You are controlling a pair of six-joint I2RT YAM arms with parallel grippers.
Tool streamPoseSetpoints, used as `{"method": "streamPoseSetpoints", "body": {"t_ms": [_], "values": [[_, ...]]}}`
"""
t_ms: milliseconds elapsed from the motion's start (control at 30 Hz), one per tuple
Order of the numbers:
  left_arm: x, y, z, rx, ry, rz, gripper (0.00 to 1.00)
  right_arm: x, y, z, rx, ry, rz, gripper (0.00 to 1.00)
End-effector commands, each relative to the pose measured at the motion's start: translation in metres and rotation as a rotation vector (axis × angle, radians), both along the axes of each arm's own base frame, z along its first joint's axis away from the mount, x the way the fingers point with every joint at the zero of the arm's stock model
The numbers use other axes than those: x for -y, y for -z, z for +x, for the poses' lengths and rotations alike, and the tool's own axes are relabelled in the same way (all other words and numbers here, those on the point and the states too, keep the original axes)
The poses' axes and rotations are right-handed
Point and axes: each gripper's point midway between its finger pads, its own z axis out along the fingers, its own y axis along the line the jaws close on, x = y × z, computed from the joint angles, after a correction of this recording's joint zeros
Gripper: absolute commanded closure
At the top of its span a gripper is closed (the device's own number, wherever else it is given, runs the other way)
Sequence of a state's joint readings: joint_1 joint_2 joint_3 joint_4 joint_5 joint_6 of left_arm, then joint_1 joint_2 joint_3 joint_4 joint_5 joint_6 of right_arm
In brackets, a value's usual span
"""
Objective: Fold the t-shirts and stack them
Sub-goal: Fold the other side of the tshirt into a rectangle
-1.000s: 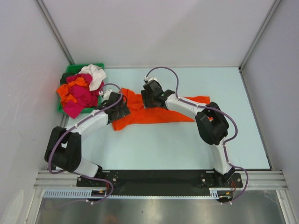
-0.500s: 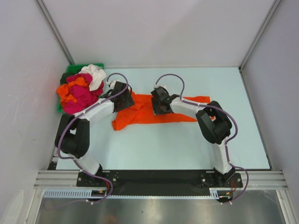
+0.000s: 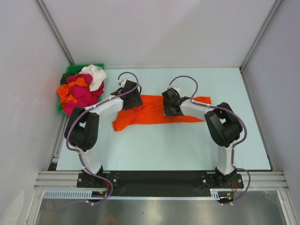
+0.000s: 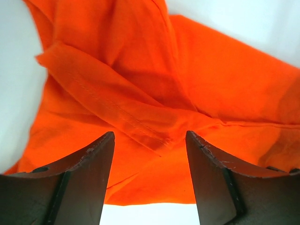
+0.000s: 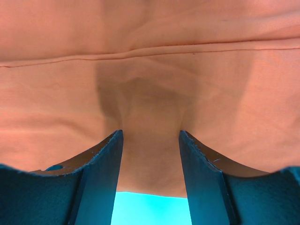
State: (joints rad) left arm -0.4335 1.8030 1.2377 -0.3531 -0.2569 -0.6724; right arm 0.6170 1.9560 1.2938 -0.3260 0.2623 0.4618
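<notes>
Left end effector [image 3: 135, 103] and right end effector [image 3: 169, 110] farther right, orange t-shirt [image 3: 151, 110] still rumpled at its left end.

Orange t-shirt [image 4: 140, 93]: matt woven cloth, stitched hem; fingers [image 4: 89, 178]: scuffed dark plastic.

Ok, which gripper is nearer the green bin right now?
Left. The left gripper is over the orange t-shirt's left end, a short way right of the green bin; the right gripper is farther right, over the shirt's middle.
</notes>
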Motion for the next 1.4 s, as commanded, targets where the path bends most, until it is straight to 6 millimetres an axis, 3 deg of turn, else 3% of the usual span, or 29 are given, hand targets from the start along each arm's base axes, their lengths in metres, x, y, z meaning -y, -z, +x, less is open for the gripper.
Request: {"method": "streamPoseSetpoints", "body": {"t_ms": [0, 300, 567, 667, 733, 867, 967, 1000, 1033, 1100, 1367], "values": [[0.02, -0.012, 0.011, 0.04, 0.018, -0.035, 0.33, -0.008, -0.005, 0.012, 0.033, 0.021, 0.029, 0.43], [0.024, 0.007, 0.018, 0.022, -0.015, -0.051, 0.37, -0.012, -0.005, 0.018, 0.029, 0.01, 0.031, 0.43], [0.02, 0.009, 0.017, 0.018, -0.055, -0.048, 0.43, -0.007, 0.002, 0.016, 0.013, 0.02, 0.023, 0.43], [0.018, 0.005, 0.017, 0.029, -0.065, -0.045, 0.52, -0.006, 0.003, 0.016, 0.012, 0.021, 0.022, 0.43], [0.018, 0.004, 0.02, 0.032, -0.064, -0.042, 0.64, -0.007, 0.003, 0.016, 0.01, 0.019, 0.022, 0.43], [0.018, 0.002, 0.02, 0.023, -0.073, -0.048, 0.72, -0.006, 0.004, 0.016, 0.008, 0.021, 0.019, 0.43], [0.017, -0.003, 0.019, 0.034, -0.076, -0.052, 0.65, -0.006, 0.004, 0.016, 0.009, 0.02, 0.02, 0.43], [0.017, -0.005, 0.018, 0.036, -0.078, -0.053, 0.5, -0.006, 0.004, 0.015, 0.006, 0.019, 0.019, 0.43], [0.015, -0.007, 0.018, 0.042, -0.081, -0.05, 0.42, -0.006, 0.004, 0.015, 0.007, 0.019, 0.02, 0.44], [0.014, -0.014, 0.017, 0.054, -0.084, -0.055, 0.36, -0.006, 0.005, 0.015, 0.006, 0.02, 0.02, 0.43], [0.016, 0.0, 0.001, 0.01, -0.097, -0.086, 0.4, -0.008, 0.006, 0.015, 0.004, 0.017, 0.022, 0.44]]}}
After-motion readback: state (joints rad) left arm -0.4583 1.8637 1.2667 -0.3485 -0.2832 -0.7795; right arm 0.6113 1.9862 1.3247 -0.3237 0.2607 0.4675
